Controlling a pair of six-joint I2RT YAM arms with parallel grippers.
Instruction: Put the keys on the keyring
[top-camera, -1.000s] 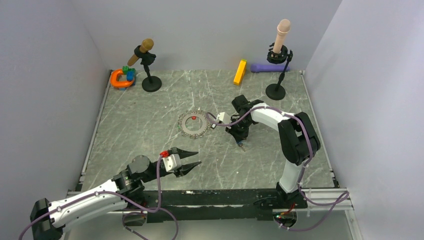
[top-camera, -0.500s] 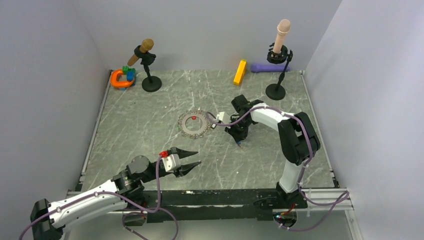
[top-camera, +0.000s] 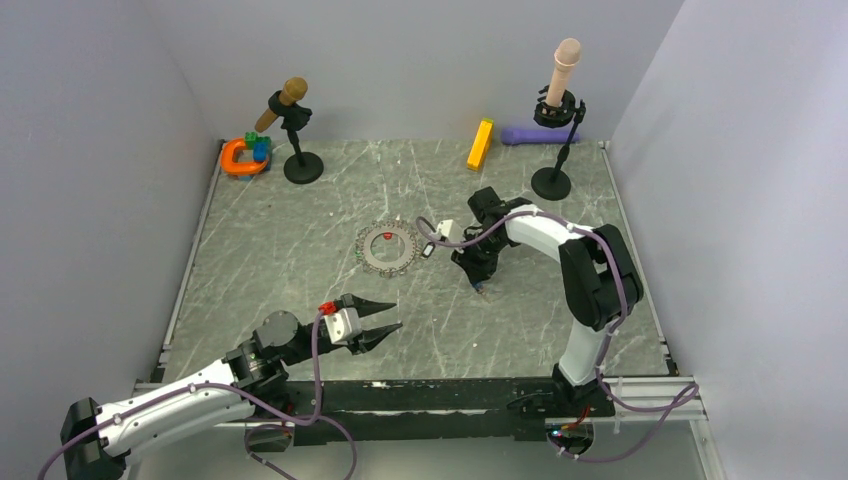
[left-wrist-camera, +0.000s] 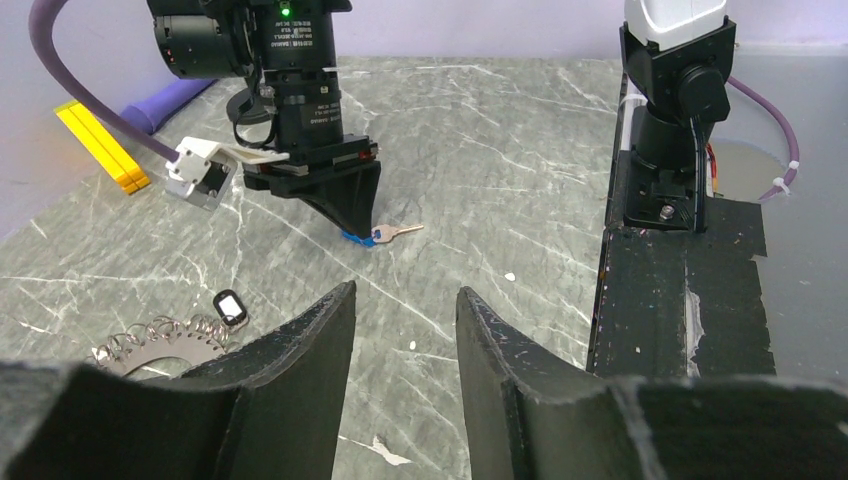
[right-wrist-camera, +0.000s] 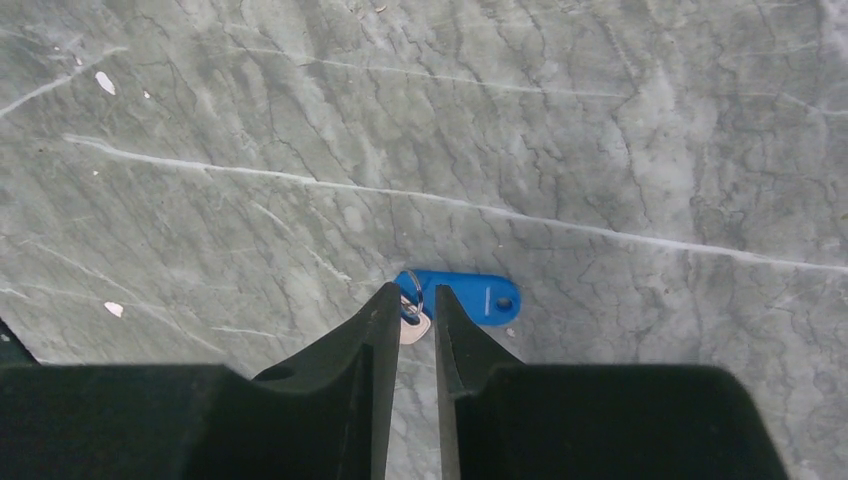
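We see the blue key (right-wrist-camera: 478, 298) lying flat on the table (top-camera: 280, 250), well to the right of the keyring (top-camera: 388, 247). A black key (left-wrist-camera: 230, 304) lies just beside the keyring's rim, and a red key (top-camera: 386, 237) shows inside it. Our right gripper (right-wrist-camera: 412, 300) points down at the blue key, its fingers a narrow slit apart around the key's small loop. Our left gripper (top-camera: 386, 318) hovers near the front edge, half open and empty.

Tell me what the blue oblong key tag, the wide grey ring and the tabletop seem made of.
Blue oblong key tag: likely plastic, smooth, uniform colour. Wide grey loop-fringed ring: seems metal, silvery glint on its loops. Grey-green veined tabletop: marble look, matte; real stone or print, cannot tell.
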